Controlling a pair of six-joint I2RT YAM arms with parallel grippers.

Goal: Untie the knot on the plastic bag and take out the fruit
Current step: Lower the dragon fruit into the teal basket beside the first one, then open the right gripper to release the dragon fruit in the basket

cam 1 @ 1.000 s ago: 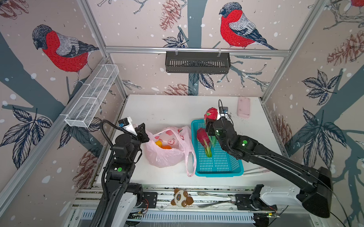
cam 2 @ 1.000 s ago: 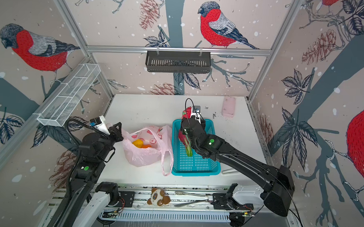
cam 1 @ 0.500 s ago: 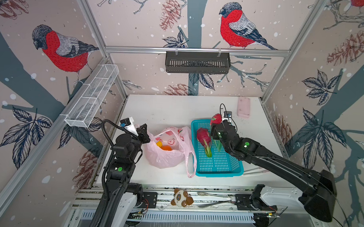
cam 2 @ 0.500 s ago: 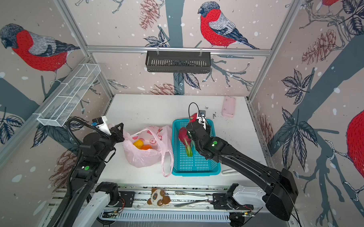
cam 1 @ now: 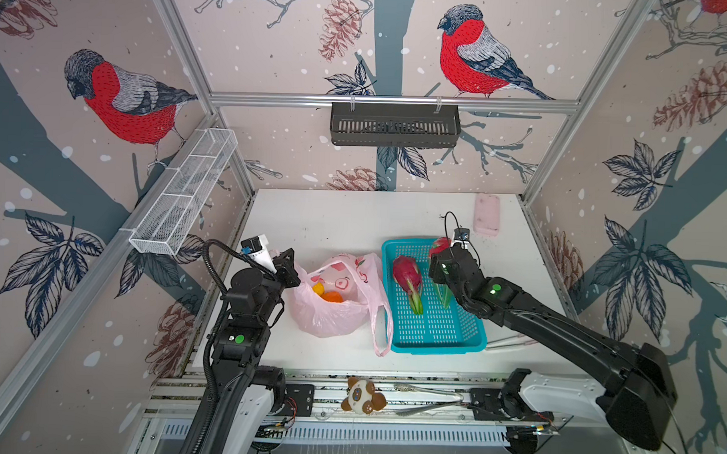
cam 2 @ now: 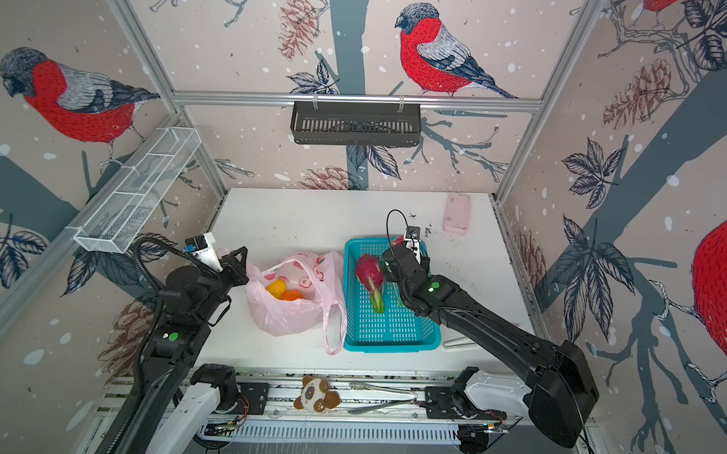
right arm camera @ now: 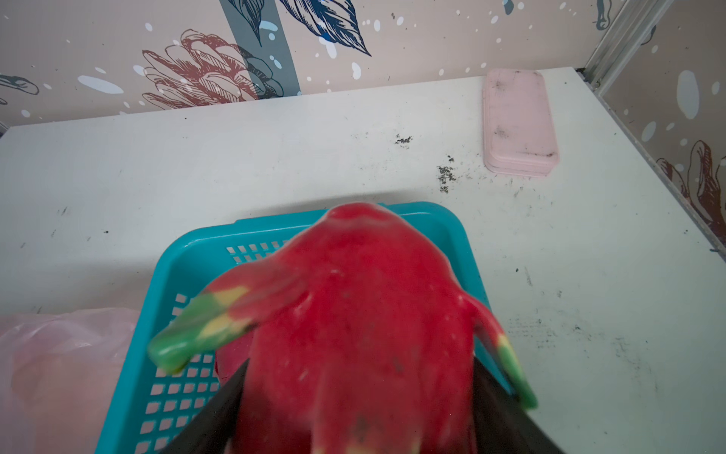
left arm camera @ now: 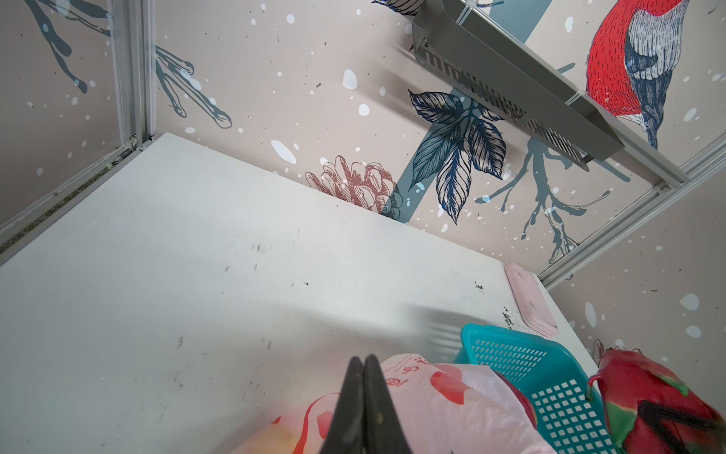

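Your right hand (right arm camera: 359, 408) grips a dragon fruit (right arm camera: 353, 298) over the basket (right arm camera: 188, 251) to lower it in; your closed left hand (left arm camera: 363, 367) likely steadies the bag (left arm camera: 451, 397).

Red print on plastic bag (left arm camera: 463, 408) illegible

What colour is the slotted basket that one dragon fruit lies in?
The basket is turquoise blue; it shows best in a top view.

**A:** where are the cams mounted?

**B:** both top views hang high out front, looking down at the whole counter (cam 1: 333, 218) around the teal basket (cam 1: 437, 326). wrist cams sit low and close, facing the back wall (cam 1: 355, 165) past that basket. all four share it.
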